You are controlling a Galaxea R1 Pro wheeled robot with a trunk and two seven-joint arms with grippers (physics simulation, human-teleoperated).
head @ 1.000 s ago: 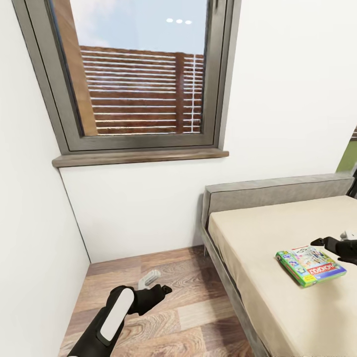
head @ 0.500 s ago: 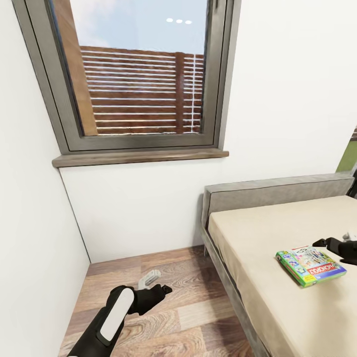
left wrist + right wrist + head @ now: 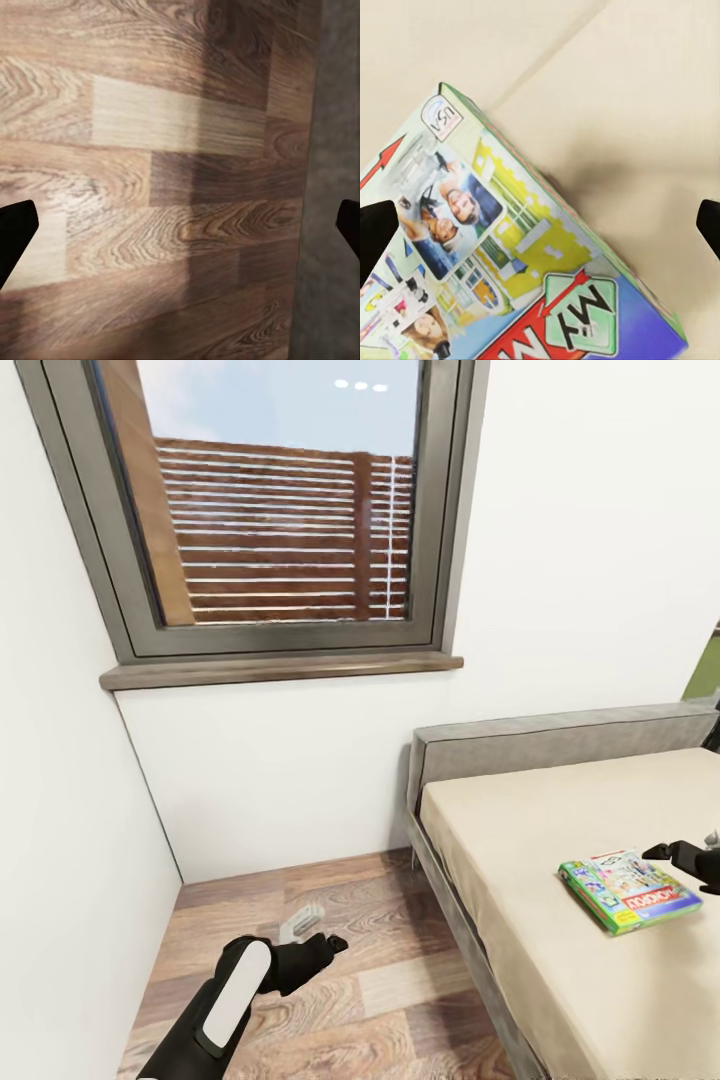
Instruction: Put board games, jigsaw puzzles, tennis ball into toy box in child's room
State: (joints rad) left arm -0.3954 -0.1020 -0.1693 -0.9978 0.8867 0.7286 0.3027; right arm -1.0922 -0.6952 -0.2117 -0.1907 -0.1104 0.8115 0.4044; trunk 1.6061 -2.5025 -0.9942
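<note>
**Op:** Since the green-edged board game (image 3: 628, 891) lies flat on the bed (image 3: 540, 830), near the mattress edge that faces me, I'm lining up my right hand (image 3: 690, 855) over its far corner. The right wrist view shows the box (image 3: 510, 277) under the hand, both fingertips spread wide and nothing between them.

**Spotter:** And the left?

**Op:** My left hand (image 3: 318, 946) hangs low over the wood floor (image 3: 380, 1000) beside the bed frame, fingers wide apart, empty.

**Spotter:** How do you expect the box to handle?

**Op:** I judge it to be stiff card, light, with a glossy printed top that may slip. The mattress looks soft, so pressing down could sink the box rather than pin it. I'd take it across the short side, one finger on each green edge, near the middle so it doesn't swing.

**Spotter:** Risks?

**Op:** Gripping one corner would let it pivot. Also, a flat box leaves little edge to catch, so one finger may have to dig slightly into the mattress.
</note>
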